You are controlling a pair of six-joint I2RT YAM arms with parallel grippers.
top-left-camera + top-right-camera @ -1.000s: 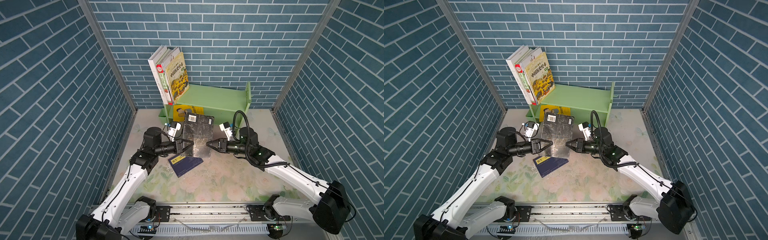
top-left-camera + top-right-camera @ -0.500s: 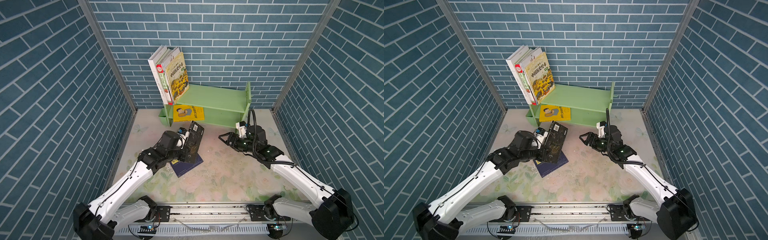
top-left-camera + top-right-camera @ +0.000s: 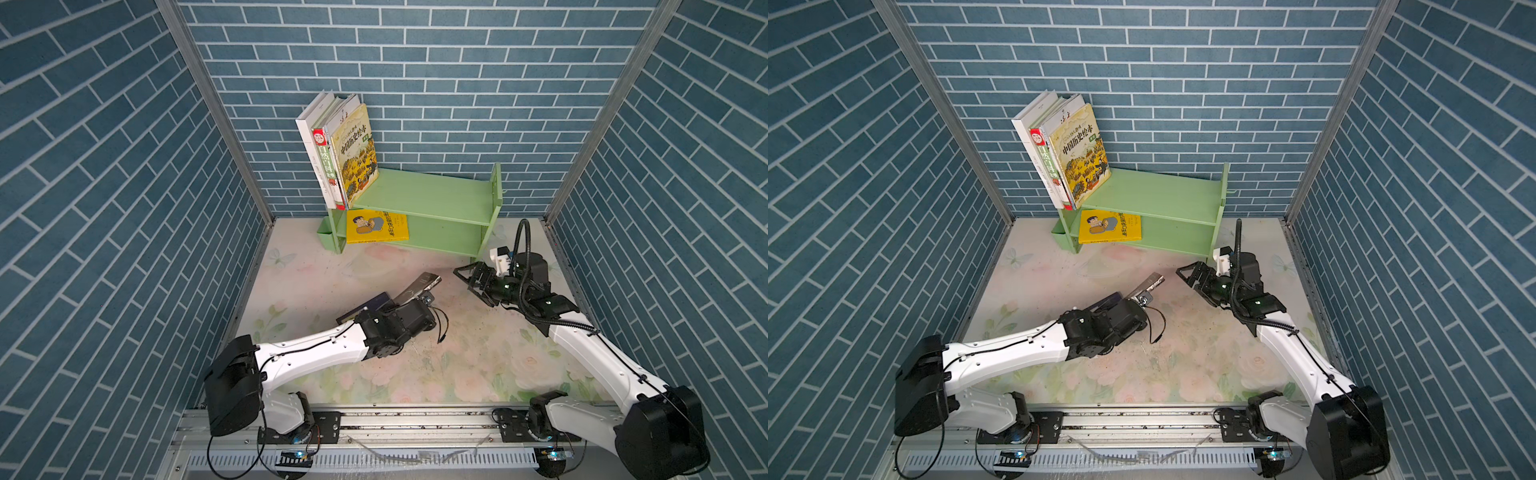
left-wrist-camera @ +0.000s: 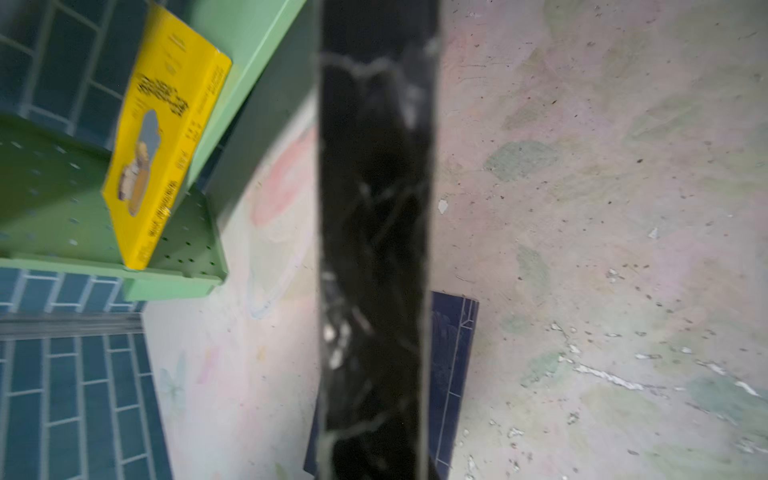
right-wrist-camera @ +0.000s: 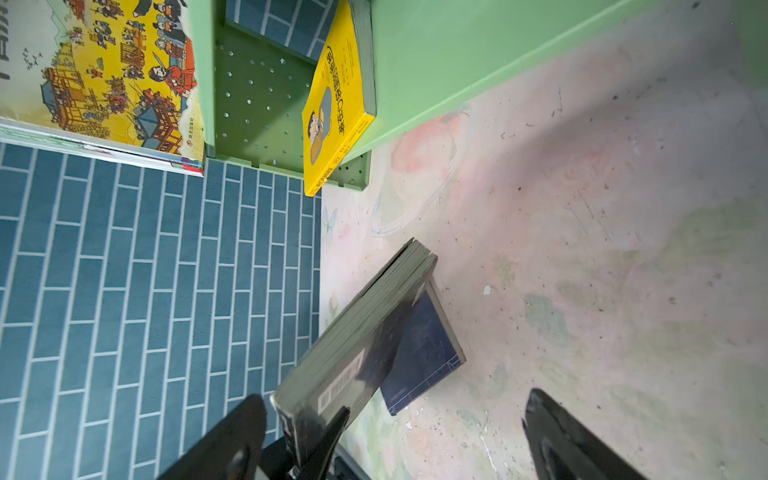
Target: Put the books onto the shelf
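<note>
Blue brick-pattern walls close in a floral tabletop (image 3: pixel 478 357), with the light green shelf (image 3: pixel 424 195) standing against the back wall. At the left end of its top tier four books stand on edge, all leaning to the left: a plain white book (image 3: pixel 309 137) outermost, then the green-and-red book (image 3: pixel 326 166), a thin white book (image 3: pixel 338 114) and the pale yellow picture book (image 3: pixel 357 153) with its cover facing right. Below them, in the lower tier, the bright yellow cartoon-man book (image 3: pixel 376 226) sits tilted near the perforated left side panel, its front edge sticking out past the shelf.

Nearer the front, the navy book (image 3: pixel 365 309) lies flat on the tabletop, partly covered in both top views by the left arm. The left gripper (image 3: pixel 409 302) pinches one end of the black book (image 3: pixel 417 286) between its jaws and holds it tilted, off the surface, above the navy book. The black book's free end points towards the right gripper (image 3: pixel 463 282), which hovers near it without touching. Its jaws are spread wide and hold nothing.
</note>
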